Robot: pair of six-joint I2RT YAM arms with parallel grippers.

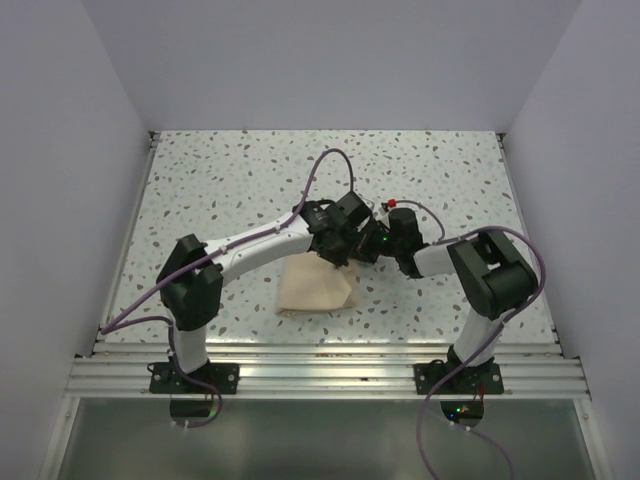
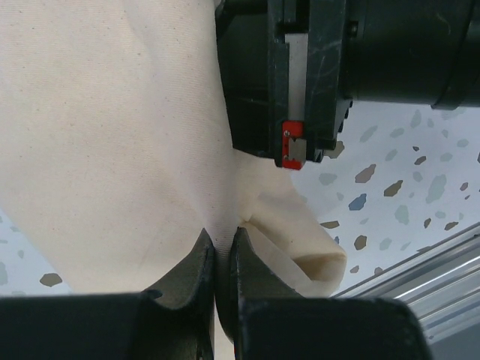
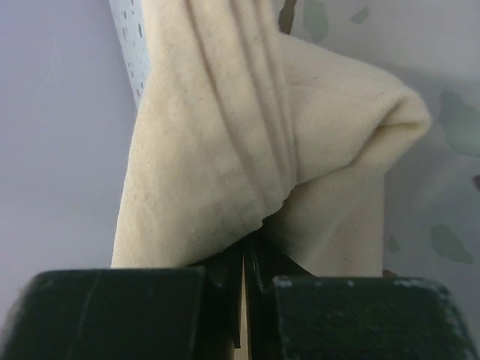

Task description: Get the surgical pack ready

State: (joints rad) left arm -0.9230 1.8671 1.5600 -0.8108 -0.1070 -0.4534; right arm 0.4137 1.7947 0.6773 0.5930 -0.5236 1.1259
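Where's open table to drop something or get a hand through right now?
Free: the table strip along the back wall, plus both far corners. Crowded: the centre, where left end effector and right end effector both pinch the surgical pack.

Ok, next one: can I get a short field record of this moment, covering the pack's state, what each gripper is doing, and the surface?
pack: tan cloth, bunched into folds, part of it lying on the table
left gripper: shut on a pinch of the pack
right gripper: shut on a fold of the pack
gripper spacing: close together, both on the same bunch
table: white, speckled
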